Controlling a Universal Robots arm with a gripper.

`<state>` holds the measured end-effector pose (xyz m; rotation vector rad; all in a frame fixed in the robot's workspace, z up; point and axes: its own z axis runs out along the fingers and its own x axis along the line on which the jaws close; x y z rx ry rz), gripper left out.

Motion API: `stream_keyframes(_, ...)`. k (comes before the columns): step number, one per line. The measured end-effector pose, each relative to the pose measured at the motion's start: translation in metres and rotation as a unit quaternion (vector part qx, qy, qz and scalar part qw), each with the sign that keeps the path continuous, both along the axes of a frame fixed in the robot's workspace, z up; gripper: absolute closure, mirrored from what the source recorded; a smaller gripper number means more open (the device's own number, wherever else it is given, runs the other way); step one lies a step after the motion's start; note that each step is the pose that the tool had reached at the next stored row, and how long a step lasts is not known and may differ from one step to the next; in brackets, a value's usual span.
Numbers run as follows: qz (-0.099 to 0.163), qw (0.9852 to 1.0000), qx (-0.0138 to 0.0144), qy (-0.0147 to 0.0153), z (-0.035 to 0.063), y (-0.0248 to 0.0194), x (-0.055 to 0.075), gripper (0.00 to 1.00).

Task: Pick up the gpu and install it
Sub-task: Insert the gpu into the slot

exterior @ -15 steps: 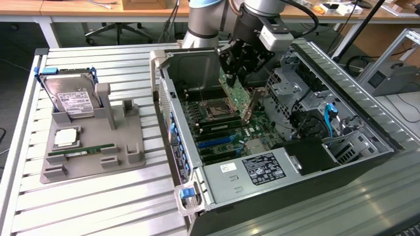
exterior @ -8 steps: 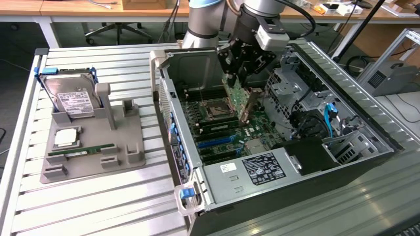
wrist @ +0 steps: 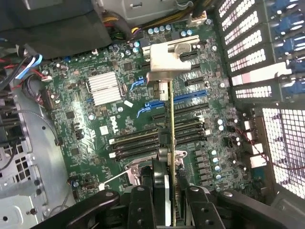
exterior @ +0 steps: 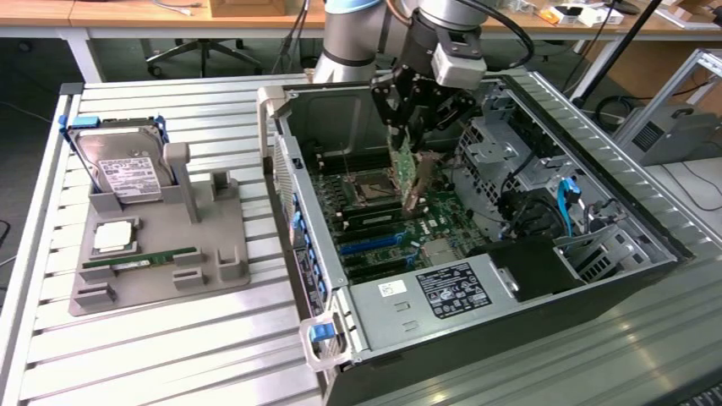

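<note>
Closest in, the gripper (wrist: 169, 202) was clamped on the gpu (exterior: 413, 179), a black finger (wrist: 138, 205) on each side of the thin card. So the pick-up was done and the install was the step in hand.

The card hung edge-on inside the open case (exterior: 287, 161), its silvery metal bracket (wrist: 167, 59) at the far end, pointing down at the motherboard (wrist: 95, 133). Whether that end was touching the board, I couldn't tell.

By my read it wasn't seated: the card's line ran across the black memory slots (wrist: 136, 140) and met the blue slot (wrist: 190, 97) crosswise, not along it. Seating it called for the connector edge to lie parallel with an expansion slot and square above it. It also called for the bracket to face the case's perforated rear wall (wrist: 248, 52), then a straight, even press. There wasn't much room for error, with capacitors and a ribbed silver heatsink (wrist: 103, 88) close around.

As for writing, white lettering by the heatsink looked like a Dell logo (wrist: 116, 120). Farther off, the black label (exterior: 457, 288) on the power supply carried white print too small to read.

Well apart, to the exterior view's left, the grey tray (exterior: 158, 279) held the hard drive (exterior: 124, 173), its white label illegible, and the green memory stick (exterior: 141, 260).
</note>
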<state>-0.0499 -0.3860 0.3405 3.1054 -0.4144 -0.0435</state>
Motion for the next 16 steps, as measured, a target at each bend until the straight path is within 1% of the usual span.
stream_keyframes(1,-0.014,0.9999,-0.0002,0.0,-0.0003,0.0,0.0,0.7)
stream_keyframes(4,-0.038,0.9993,-0.0007,0.0,-0.0009,0.0,0.0,0.7)
stream_keyframes(8,-0.069,0.9976,-0.0014,0.0,-0.0016,0.0,0.0,0.7)
stream_keyframes(11,-0.092,0.9957,-0.002,0.0,-0.0021,0.0,0.0,0.7)
stream_keyframes(15,-0.124,0.9923,-0.0029,0.0,-0.0029,0.0,0.0,0.7)
stream_keyframes(16,-0.132,0.9912,-0.0031,0.0,-0.0031,0.0,0.0,0.7)
